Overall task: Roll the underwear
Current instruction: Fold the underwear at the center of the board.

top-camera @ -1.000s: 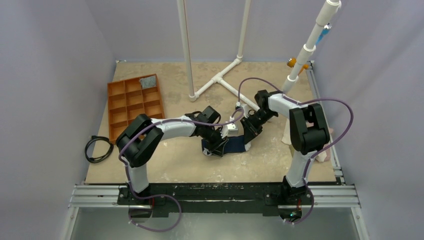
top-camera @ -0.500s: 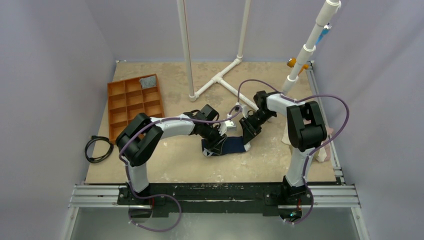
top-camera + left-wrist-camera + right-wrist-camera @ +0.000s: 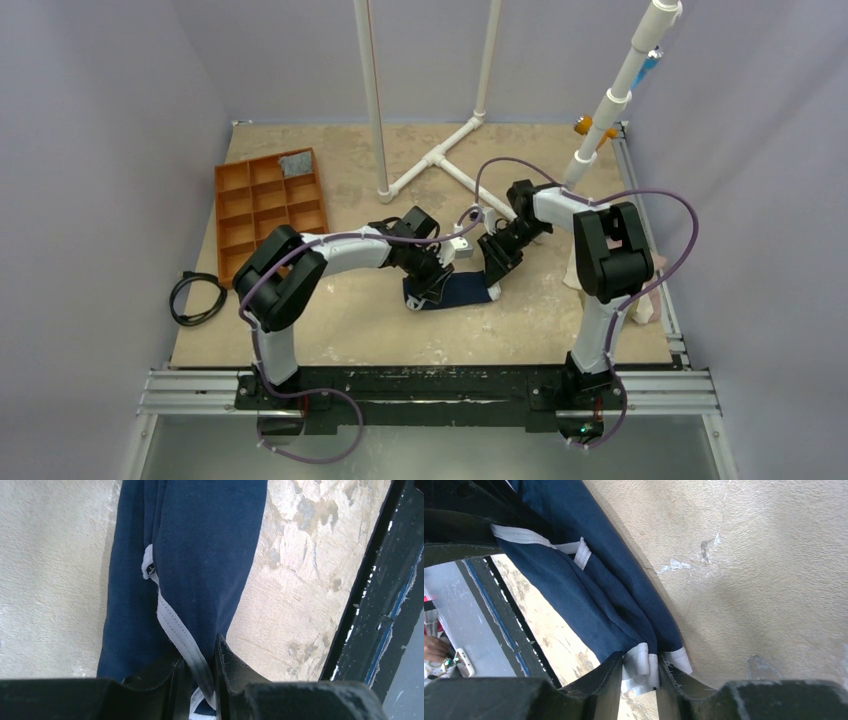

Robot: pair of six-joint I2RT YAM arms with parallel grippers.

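Observation:
The navy-blue underwear (image 3: 458, 291) lies bunched into a long fold on the tan table, between the two grippers. My left gripper (image 3: 432, 285) is at its left end. In the left wrist view the underwear (image 3: 200, 555) runs away from the fingers, and the left gripper (image 3: 197, 680) is shut on its white trim band. My right gripper (image 3: 496, 274) is at the right end. In the right wrist view the right gripper (image 3: 639, 677) is part open around the gathered white band of the underwear (image 3: 589, 595). The cloth rests on the table between the two grippers.
An orange compartment tray (image 3: 232, 215) sits at the far left with a grey cloth (image 3: 296, 163) in one corner cell. A white pipe frame (image 3: 440, 160) stands behind the arms. A black cable (image 3: 197, 297) lies at the left edge. Pale cloth (image 3: 575, 272) lies by the right arm.
The left gripper has shifted slightly away from the near edge. The navy cloth has stayed about the same between the grippers.

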